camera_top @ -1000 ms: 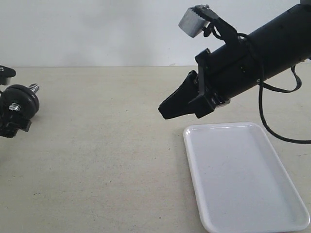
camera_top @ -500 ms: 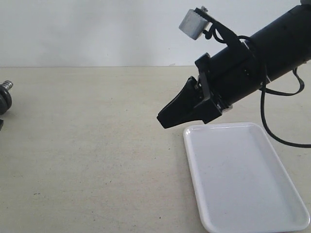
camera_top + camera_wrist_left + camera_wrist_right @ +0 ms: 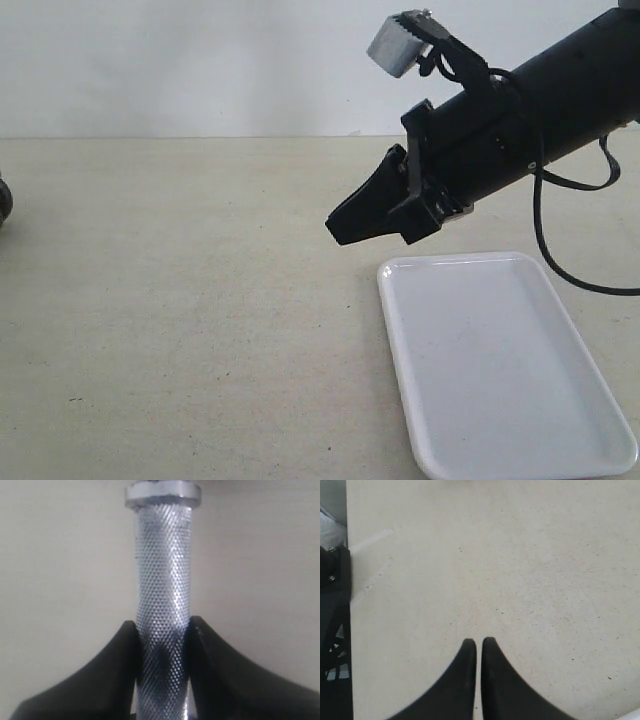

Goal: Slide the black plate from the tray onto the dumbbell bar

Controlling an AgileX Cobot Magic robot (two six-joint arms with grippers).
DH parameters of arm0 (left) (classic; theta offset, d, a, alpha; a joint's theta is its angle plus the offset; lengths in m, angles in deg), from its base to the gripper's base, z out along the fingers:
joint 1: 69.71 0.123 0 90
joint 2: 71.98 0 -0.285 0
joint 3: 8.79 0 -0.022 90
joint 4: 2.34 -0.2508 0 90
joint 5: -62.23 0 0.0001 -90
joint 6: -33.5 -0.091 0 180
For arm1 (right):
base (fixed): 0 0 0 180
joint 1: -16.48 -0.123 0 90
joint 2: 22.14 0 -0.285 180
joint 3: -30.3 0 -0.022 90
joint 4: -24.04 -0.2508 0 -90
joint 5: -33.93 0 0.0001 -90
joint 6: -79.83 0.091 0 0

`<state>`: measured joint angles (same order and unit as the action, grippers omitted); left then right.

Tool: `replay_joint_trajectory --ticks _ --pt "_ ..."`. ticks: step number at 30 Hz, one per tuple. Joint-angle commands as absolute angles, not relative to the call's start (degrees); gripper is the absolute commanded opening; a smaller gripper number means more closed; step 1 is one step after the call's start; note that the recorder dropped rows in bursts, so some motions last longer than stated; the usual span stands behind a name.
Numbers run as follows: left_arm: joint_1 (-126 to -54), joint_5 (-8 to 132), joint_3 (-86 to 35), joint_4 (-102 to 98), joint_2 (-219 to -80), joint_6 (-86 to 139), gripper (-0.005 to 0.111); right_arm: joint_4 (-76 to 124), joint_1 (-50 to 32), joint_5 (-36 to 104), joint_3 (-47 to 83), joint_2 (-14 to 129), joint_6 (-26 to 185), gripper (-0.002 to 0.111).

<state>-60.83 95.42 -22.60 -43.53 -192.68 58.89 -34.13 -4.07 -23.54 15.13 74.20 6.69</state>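
Note:
The dumbbell bar (image 3: 162, 570), its middle knurled chrome, runs between the black jaws of my left gripper (image 3: 162, 625), which press on it from both sides. A silver nut (image 3: 163, 492) caps its far end. In the exterior view only a dark sliver of a black plate (image 3: 3, 205) on the bar shows at the left edge. The left arm is out of that view. The white tray (image 3: 500, 360) lies at the lower right with nothing on it. My right gripper (image 3: 340, 228) hangs shut and empty in the air above the tray's far left corner (image 3: 478, 642).
The beige tabletop (image 3: 200, 300) spreads between the left edge and the tray. A black frame (image 3: 332, 630) stands past the table's side edge in the right wrist view. A white wall (image 3: 200, 60) rises behind the table.
The bar's end with its black plate has slid left, almost fully out of the exterior view. The right arm dipped a little and came back to the same place.

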Motion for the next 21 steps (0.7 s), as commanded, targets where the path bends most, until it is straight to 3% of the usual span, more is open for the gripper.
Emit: replay_joint_trajectory --ticks 1,21 --pt "-63.30 93.40 -23.75 -27.41 -194.23 50.90 0.004 -34.31 -4.05 -21.16 15.08 73.55 7.13 0.000" --pt "-74.09 89.93 -33.06 -13.62 -194.23 45.80 0.004 -33.94 -4.05 -20.51 15.08 73.55 11.10 0.000"
